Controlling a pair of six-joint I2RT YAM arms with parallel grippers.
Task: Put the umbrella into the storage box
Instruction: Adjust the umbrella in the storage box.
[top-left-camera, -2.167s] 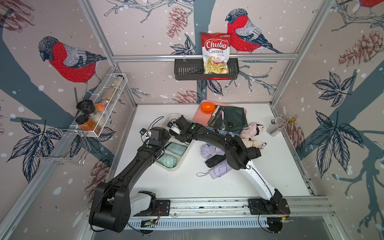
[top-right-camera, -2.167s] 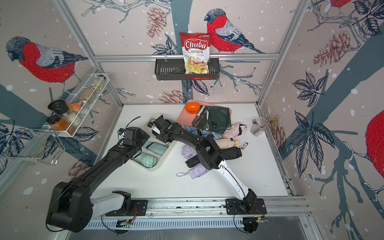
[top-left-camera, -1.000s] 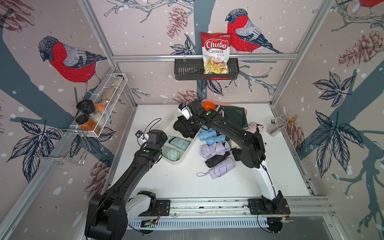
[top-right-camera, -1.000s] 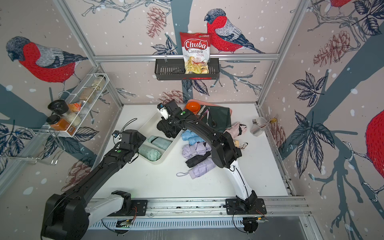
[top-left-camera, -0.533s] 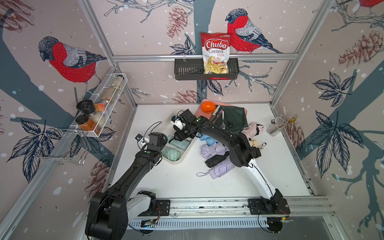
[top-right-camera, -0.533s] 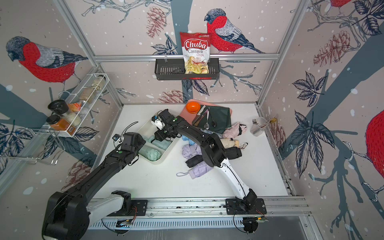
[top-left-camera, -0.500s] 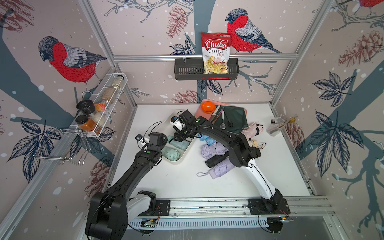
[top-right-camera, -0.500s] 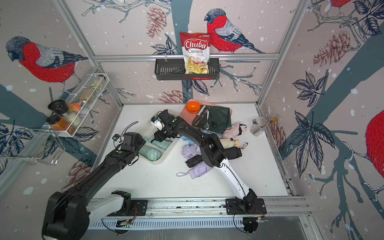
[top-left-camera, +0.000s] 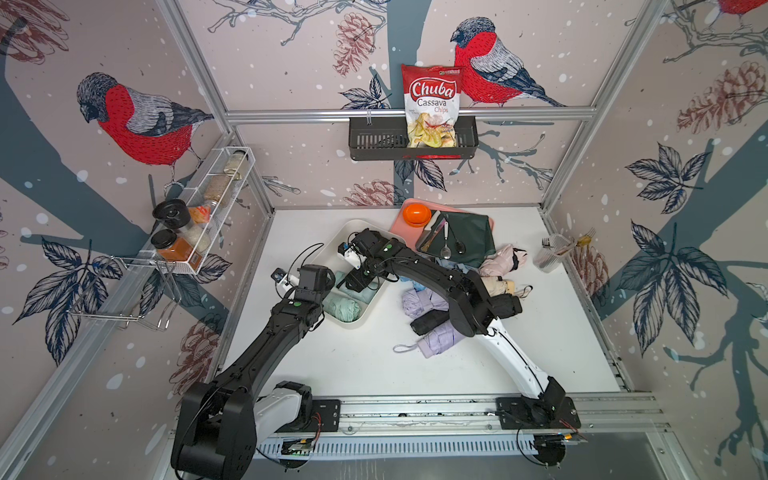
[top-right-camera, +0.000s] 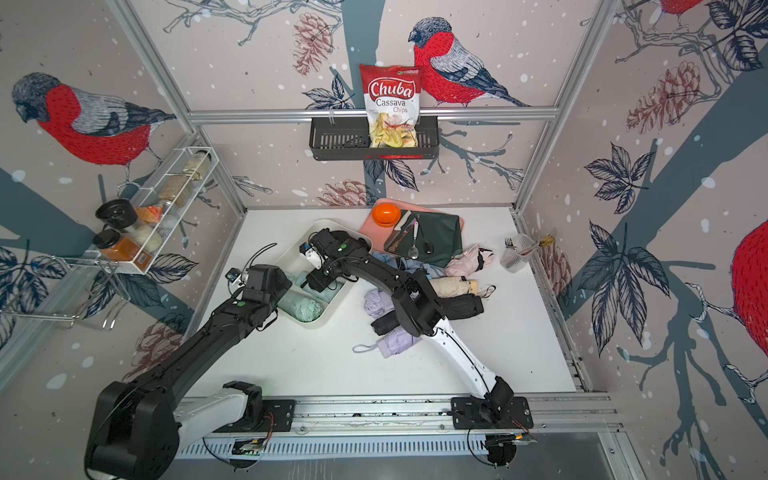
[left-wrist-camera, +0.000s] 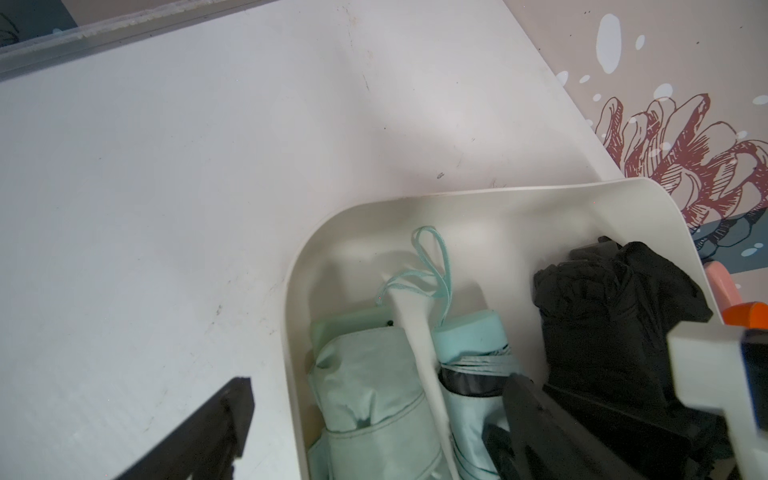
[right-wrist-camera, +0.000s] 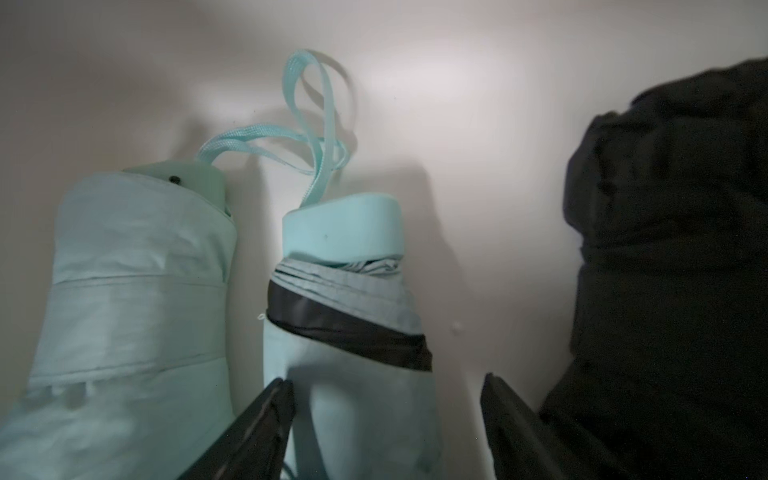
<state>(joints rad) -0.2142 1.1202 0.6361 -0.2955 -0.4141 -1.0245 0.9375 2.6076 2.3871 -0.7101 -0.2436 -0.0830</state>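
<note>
At left, left gripper (top-left-camera: 322, 279): jaws wide, empty, at near-left rim of storage box (left-wrist-camera: 478, 195). Inside box, side by side, long axes across box width: mint umbrella (right-wrist-camera: 137, 291), aqua umbrella (right-wrist-camera: 353, 291), black umbrella (right-wrist-camera: 665, 270). Between them, right gripper (right-wrist-camera: 386, 380) sits low in box, jaws parted, gripping nothing; aqua umbrella lies between jaws, black umbrella just right of them, outside. Black umbrella: matte, crumpled, loosely rolled. Right arm nearer; straight lift-out looks safest. Right on table (top-left-camera: 353, 365): pile of umbrellas (top-left-camera: 424, 301).

3 umbrellas (left-wrist-camera: 374, 395) side by side in storage box (left-wrist-camera: 478, 208); umbrella pile (top-left-camera: 422, 301) to R, tray (top-left-camera: 400, 227) behind.
</note>
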